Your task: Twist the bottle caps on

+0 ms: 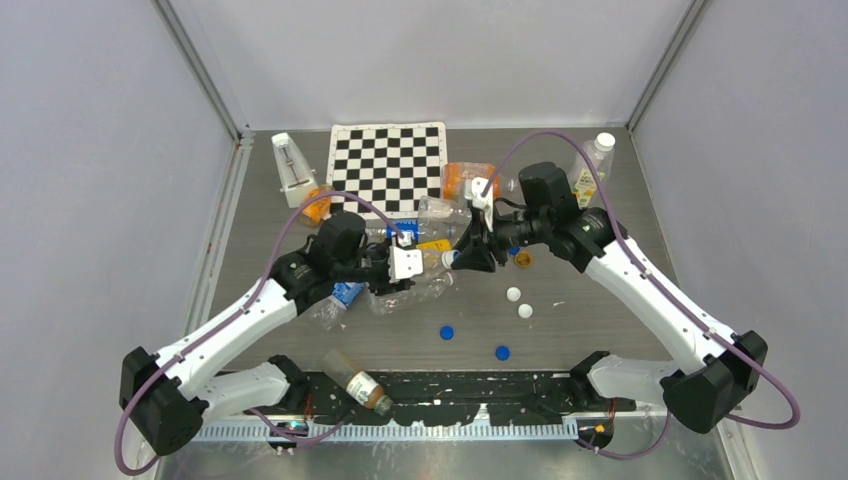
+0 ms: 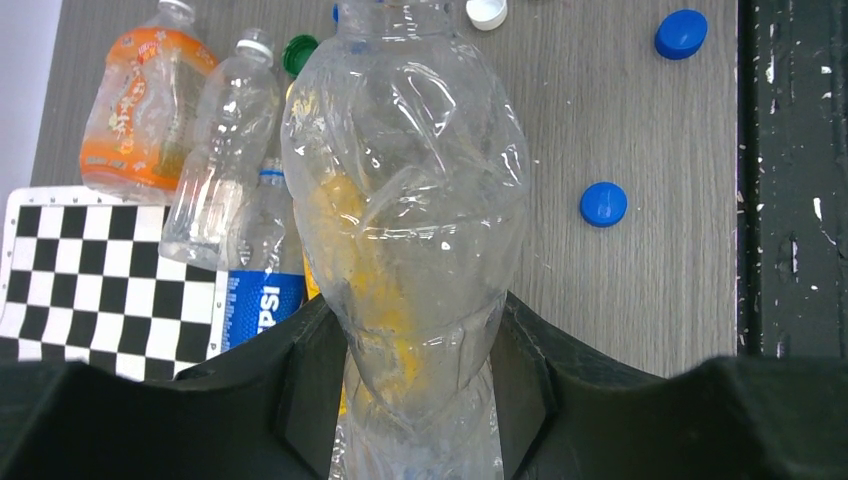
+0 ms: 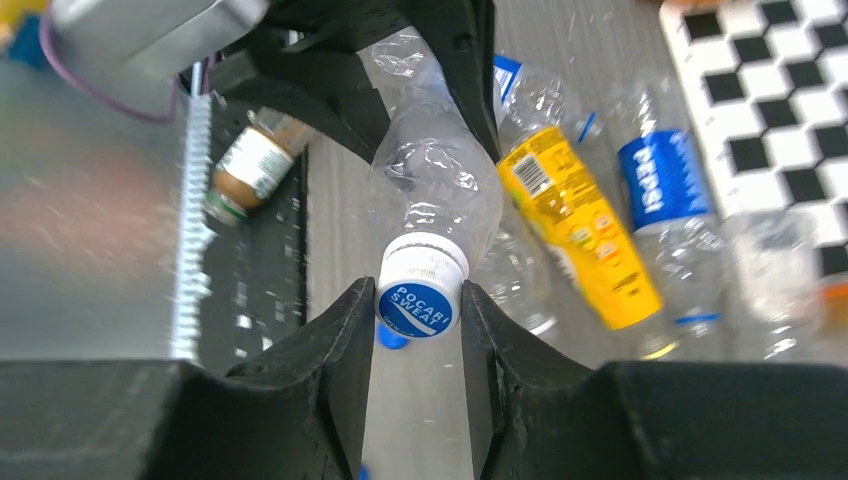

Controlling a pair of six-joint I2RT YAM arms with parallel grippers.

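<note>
1. Nearest the arm bases, loose blue caps and white caps lie apart on the open surface.
2. Mid-surface, the left tool is clenched on a crumpled clear bottle. The right tool grasps the white-and-blue cap on its neck.
3. Likely step: tightening. Next, twist the cap while the bottle is held steady.
4. Beyond, lying bottles crowd close, so free room lies nearer.

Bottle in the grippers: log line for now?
left gripper: shut on bottle | right gripper: shut on cap at bottle neck | loose: blue caps, white caps
</note>
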